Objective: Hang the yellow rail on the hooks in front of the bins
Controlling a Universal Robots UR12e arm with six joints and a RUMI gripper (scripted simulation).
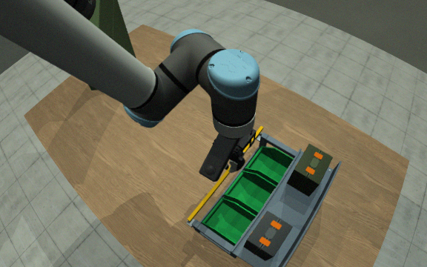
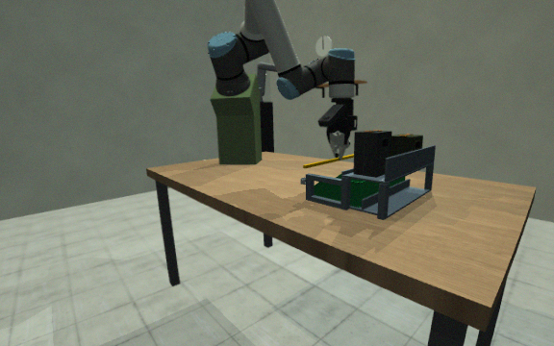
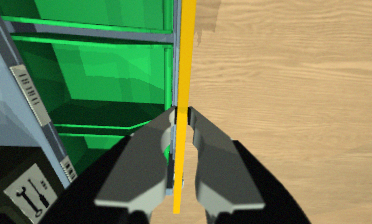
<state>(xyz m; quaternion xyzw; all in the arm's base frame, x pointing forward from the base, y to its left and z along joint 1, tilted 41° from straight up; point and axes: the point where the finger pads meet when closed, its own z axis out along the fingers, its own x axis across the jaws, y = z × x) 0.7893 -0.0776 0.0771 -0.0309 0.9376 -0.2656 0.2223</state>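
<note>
The yellow rail runs roughly along the front of the green bins. My gripper is shut on the rail near its middle and holds it in the air. The near hook sits at the front corner of the bin rack. In the exterior view the rail's near end is clearly above it. The far hook shows beside the far part of the rail. Its end plate is too small to judge against the rail's end.
The grey rack holds the bins. On it stand a dark grey box and an olive box, both taller than the bins. The wooden table lies under everything.
</note>
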